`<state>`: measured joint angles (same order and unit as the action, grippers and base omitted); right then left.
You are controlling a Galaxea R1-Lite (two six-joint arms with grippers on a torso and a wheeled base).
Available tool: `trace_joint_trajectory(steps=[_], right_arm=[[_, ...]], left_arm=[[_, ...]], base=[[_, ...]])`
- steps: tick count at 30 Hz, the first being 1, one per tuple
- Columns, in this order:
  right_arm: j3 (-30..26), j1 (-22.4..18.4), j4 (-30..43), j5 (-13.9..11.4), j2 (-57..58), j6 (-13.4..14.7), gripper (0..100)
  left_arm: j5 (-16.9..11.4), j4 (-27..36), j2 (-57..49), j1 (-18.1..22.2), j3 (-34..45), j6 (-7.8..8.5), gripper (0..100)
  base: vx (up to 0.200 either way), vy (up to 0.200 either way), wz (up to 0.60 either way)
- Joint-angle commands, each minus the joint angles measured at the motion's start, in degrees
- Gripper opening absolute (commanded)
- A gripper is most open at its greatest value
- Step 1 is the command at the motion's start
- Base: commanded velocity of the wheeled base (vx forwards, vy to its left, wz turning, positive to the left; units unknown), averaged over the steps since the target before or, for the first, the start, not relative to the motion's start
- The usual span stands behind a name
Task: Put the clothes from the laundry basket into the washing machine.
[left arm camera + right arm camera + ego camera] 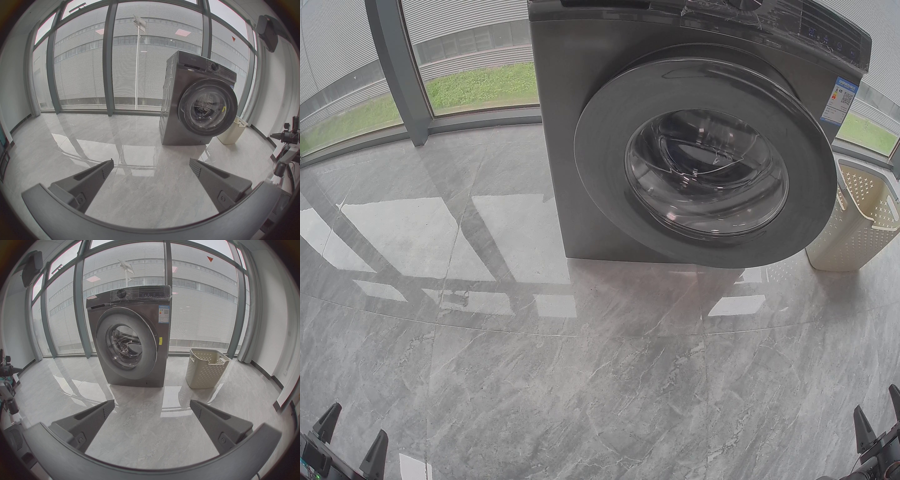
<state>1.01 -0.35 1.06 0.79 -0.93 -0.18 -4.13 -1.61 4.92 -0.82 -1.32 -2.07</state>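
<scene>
- Left gripper point(355, 431) point(150, 162) sits at 7 o'clock in the head view, fingers spread wide and holding nothing.
- Right gripper point(875, 406) point(151, 403) sits at 5 o'clock, likewise released and empty.
- Both hang over the grey floor point(581, 375).
- Washing machine point(700, 162) point(131, 340) stands well apart at 12 o'clock, its round door partly open.
- Laundry basket point(862, 219) point(206, 369) stands upright just beside the machine, at 2 o'clock.
</scene>
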Motion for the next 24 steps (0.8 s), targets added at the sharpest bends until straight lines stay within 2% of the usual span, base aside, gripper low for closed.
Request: trace_joint_trajectory(steps=[1,2,5,9,12,13,14,16,17,18,20,24], right_arm=[[-0.57,-0.09,-0.01,0.09,0.84,0.01,100],[-0.57,-0.17,-0.01,0.09,0.75,-0.08,100],[-0.57,0.00,-0.01,0.00,0.75,-0.08,100],[-0.66,-0.09,-0.09,0.09,0.75,0.01,100],[-0.84,-0.17,-0.62,0.09,0.75,0.01,100],[-0.84,-0.17,-0.80,0.09,0.75,0.01,100],[-0.84,-0.17,-0.80,0.09,0.75,-0.08,100],[-0.84,-0.17,-0.88,0.09,0.75,-0.08,100],[-0.84,-0.17,-0.88,0.09,0.75,-0.08,100],[-0.92,-0.17,-0.97,0.09,0.75,0.01,100],[-0.84,-0.09,-0.97,0.09,0.75,0.01,100],[-0.92,-0.17,-0.88,0.26,0.75,0.09,100]], left_arm=[[-0.44,-0.41,-4.92,0.64,0.61,-2.32,100],[0.44,-0.24,-4.92,0.64,0.53,-2.41,100],[6.42,0.55,-4.92,0.55,0.35,-2.50,100],[10.11,1.87,-4.92,0.64,-0.18,-3.20,100],[10.46,1.96,-4.92,0.64,-0.27,-2.32,100],[9.67,1.96,-4.92,0.64,-0.18,-1.97,100],[8.18,2.14,-4.92,0.38,0.00,-0.92,100],[3.17,1.78,-4.92,0.47,1.23,2.78,100],[3.17,1.78,-4.92,0.47,1.23,2.78,100],[2.81,2.14,-4.92,0.47,1.05,2.16,100],[4.22,1.61,-4.92,0.55,1.23,0.58,100],[4.66,1.52,-4.92,0.55,1.32,0.93,100]], base=[[0.000,0.000,0.00],[0.000,0.000,0.00],[0.000,0.000,0.00],[0.000,0.000,0.00],[0.000,0.000,0.00],[0.000,0.000,0.00],[0.000,0.000,0.00],[0.000,0.000,0.00],[0.000,0.000,0.00],[0.000,0.000,0.00],[0.000,0.000,0.00],[0.000,0.000,0.00]])
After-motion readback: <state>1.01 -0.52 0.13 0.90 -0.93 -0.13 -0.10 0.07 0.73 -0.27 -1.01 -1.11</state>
